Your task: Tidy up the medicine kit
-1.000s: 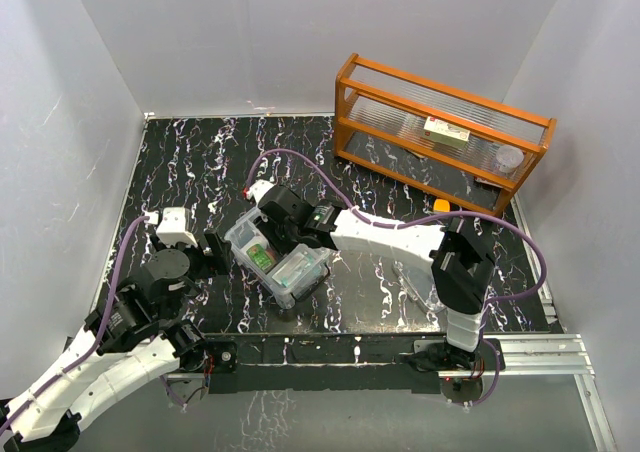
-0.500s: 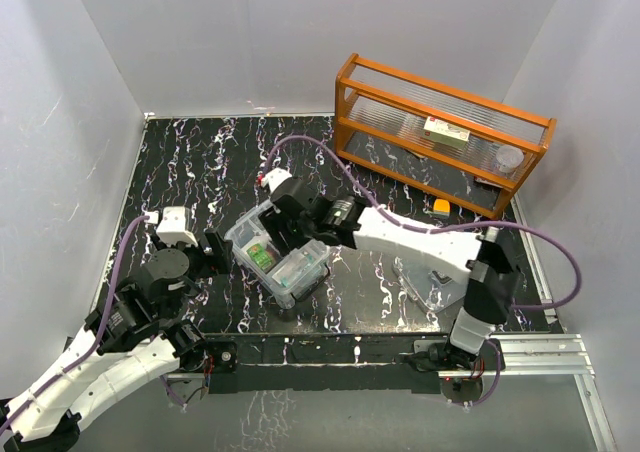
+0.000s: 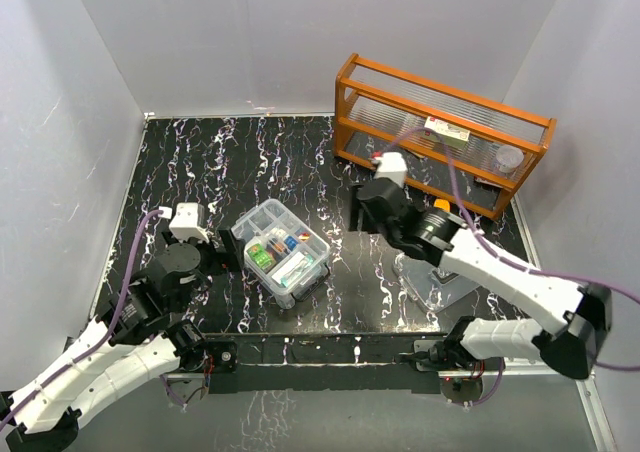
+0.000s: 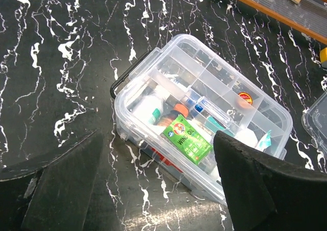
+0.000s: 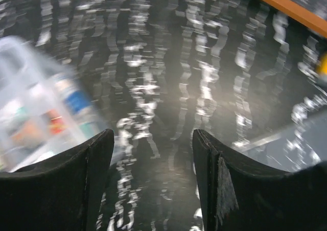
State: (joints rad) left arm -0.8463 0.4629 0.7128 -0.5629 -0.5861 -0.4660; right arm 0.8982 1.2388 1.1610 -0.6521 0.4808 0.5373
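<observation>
The medicine kit point(image 3: 281, 252), a clear plastic box with no lid on it, sits left of the table's middle. Its divided tray holds a green "Wind Oil" carton point(image 4: 187, 138), small bottles and packets. The kit fills the left wrist view point(image 4: 204, 108), with a black handle point(image 4: 121, 81) at one end. The clear lid point(image 3: 434, 282) lies flat to the right. My left gripper point(image 3: 224, 257) is open and empty just left of the kit. My right gripper point(image 3: 361, 218) is open and empty, between the kit and the lid. The right wrist view is blurred; the kit point(image 5: 36, 113) shows at its left.
An orange wooden rack point(image 3: 440, 132) stands at the back right, holding a cream box point(image 3: 446, 132) and a white round container point(image 3: 510, 158). A small orange item point(image 3: 441, 207) lies in front of it. Grey walls close in the table on three sides.
My right arm has pulled off the kit and swung right and back, toward the rack. My left gripper has shifted slightly right, nearer the kit.
</observation>
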